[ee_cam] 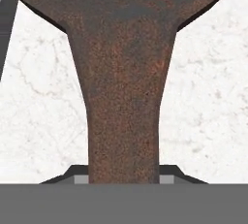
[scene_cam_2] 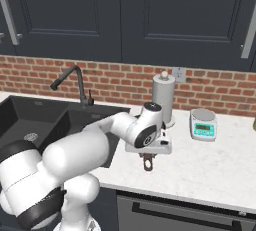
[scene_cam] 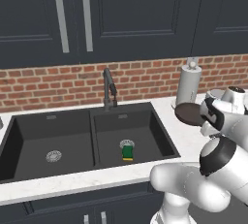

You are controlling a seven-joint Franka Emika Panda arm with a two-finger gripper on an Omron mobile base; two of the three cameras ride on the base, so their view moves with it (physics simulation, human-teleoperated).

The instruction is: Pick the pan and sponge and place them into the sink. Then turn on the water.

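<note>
Pan (ee_cam: pixel 123 72) handle clamped in the hand (scene_cam_2: pixel 148 164); sponge (scene_cam: pixel 127 152) in sink (scene_cam: pixel 160 126); no legible writing.

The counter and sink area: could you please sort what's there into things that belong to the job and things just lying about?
Job:
- pan, its handle between the shut fingers
- sponge, in the right basin
- sink
- faucet, no water running

Lying about:
- paper towel roll
- kitchen scale

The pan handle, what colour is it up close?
Dark rusty brown with a speckled texture; the pan handle shows best in the hand view.
</note>
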